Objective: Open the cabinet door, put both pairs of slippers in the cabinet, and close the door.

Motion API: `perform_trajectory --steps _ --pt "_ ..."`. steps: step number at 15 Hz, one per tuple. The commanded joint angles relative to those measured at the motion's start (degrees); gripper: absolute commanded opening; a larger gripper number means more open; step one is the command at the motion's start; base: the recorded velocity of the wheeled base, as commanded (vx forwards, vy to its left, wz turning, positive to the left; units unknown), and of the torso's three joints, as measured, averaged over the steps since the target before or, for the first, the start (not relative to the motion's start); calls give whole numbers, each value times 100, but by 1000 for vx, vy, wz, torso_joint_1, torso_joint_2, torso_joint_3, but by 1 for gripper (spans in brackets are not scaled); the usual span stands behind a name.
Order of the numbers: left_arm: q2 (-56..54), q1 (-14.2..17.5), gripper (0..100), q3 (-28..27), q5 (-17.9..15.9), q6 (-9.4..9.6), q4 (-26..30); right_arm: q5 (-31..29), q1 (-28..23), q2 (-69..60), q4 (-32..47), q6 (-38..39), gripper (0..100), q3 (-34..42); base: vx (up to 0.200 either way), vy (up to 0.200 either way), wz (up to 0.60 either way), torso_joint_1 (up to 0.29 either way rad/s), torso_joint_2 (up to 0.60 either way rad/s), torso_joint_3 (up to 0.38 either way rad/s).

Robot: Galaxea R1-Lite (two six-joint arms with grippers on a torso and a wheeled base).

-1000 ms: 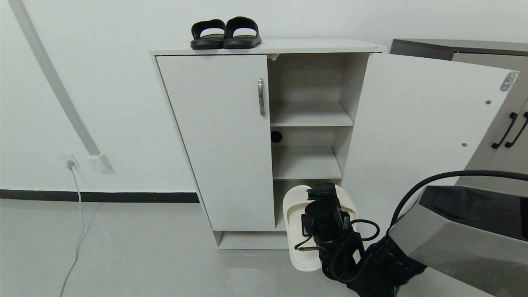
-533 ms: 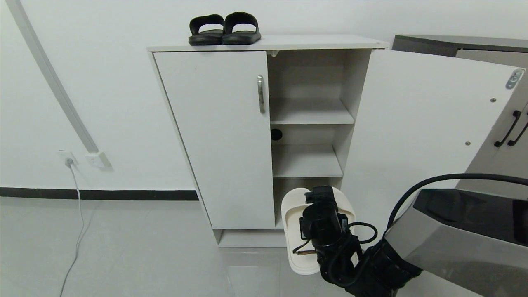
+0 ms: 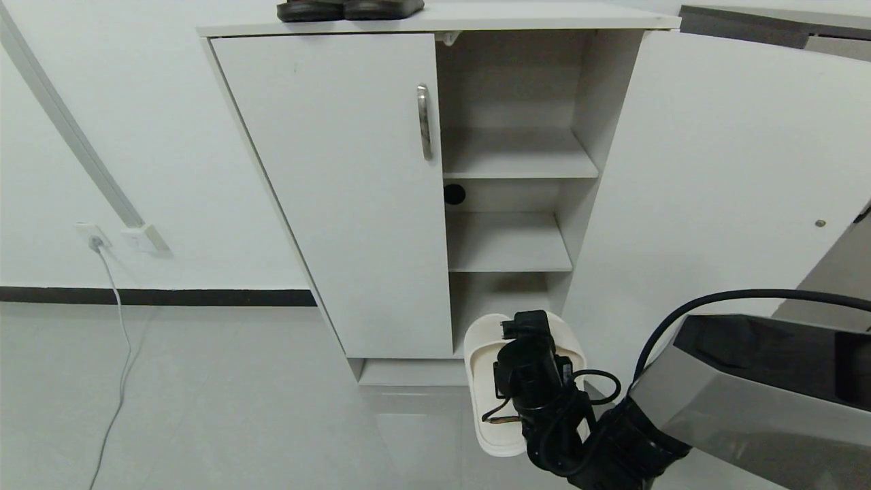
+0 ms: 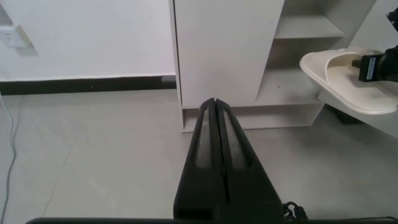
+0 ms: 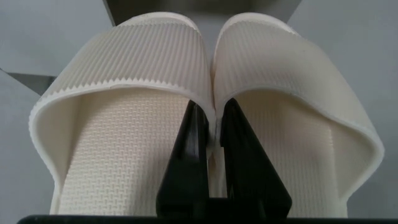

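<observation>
The white cabinet (image 3: 354, 204) has its left door shut and its right door (image 3: 714, 197) swung wide open, showing bare shelves (image 3: 510, 241). A pair of white slippers (image 3: 486, 381) hangs in front of the bottom compartment, held side by side above the floor. My right gripper (image 5: 211, 134) is shut on the inner edges of the white slippers (image 5: 155, 93) where they meet. A pair of black slippers (image 3: 347, 8) sits on the cabinet top, cut by the frame's edge. My left gripper (image 4: 214, 109) is shut and empty, low over the floor left of the white slippers (image 4: 348, 78).
A silver handle (image 3: 424, 122) is on the shut left door. A grey cabinet (image 3: 837, 265) stands behind the open door at the right. A wall socket with a cable (image 3: 112, 320) is at the left. Bare grey floor tiles (image 3: 204, 408) lie before the cabinet.
The head camera has moved closer and tilted down, so the cabinet looks larger and the black slippers sit at the top edge. The white slippers stay in my right gripper before the bottom compartment.
</observation>
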Motion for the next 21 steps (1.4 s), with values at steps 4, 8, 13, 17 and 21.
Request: perform_trajectory --steps 4,8,13,17,21 --pt "8 1 0 1 2 -9 -3 24 -225 665 -1679 -663 0 -24 0 0 0 2 2 -61" --pt "8 1 0 1 2 -9 -3 41 -349 832 -2760 -1348 0 -6 0 0 0 0 0 0" --pt "8 1 0 1 2 -9 -3 41 -340 832 -2777 -1357 0 -15 0 0 0 0 0 0" --pt "8 1 0 1 2 -9 -3 41 -349 823 -2786 -1366 0 -42 0 0 0 0 0 0" --pt "8 1 0 1 2 -1 -3 41 -349 779 -2821 -1375 0 -50 200 0 0 1 2 1"
